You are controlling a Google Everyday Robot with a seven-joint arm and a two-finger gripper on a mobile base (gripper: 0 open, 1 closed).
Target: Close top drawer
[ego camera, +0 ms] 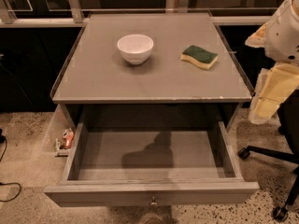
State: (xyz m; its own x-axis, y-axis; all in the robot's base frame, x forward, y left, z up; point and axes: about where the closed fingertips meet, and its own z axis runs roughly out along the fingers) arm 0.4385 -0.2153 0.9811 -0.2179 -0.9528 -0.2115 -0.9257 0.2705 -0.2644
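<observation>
The grey tabletop (pixel 154 80) serves as the reference for all positions. The top drawer (pixel 149 193) sits directly beneath the tabletop and is pulled well out toward the front, so that its whole interior is exposed. Its front panel stands clear of the tabletop's front edge, with one small round knob (pixel 153 201) at the panel's centre. The drawer holds nothing; only a dark shadow falls across its bottom board. A white bowl (pixel 135 48) stands upright on the tabletop, left of centre and toward the rear. A sponge (pixel 199 56), green on top and yellow beneath, lies flat on the tabletop to the right of centre, also toward the rear and well apart from the bowl. The gripper (pixel 271 94), pale yellow below a white arm housing, hangs off the tabletop's right edge, beside it and touching nothing on it or the drawer. The jaws are wide apart. In a clear bin below the tabletop's left edge lie some small items (pixel 67 139), too small to identify. A black chair base (pixel 268 153) with castors stands on the floor beyond the tabletop's right front corner.
</observation>
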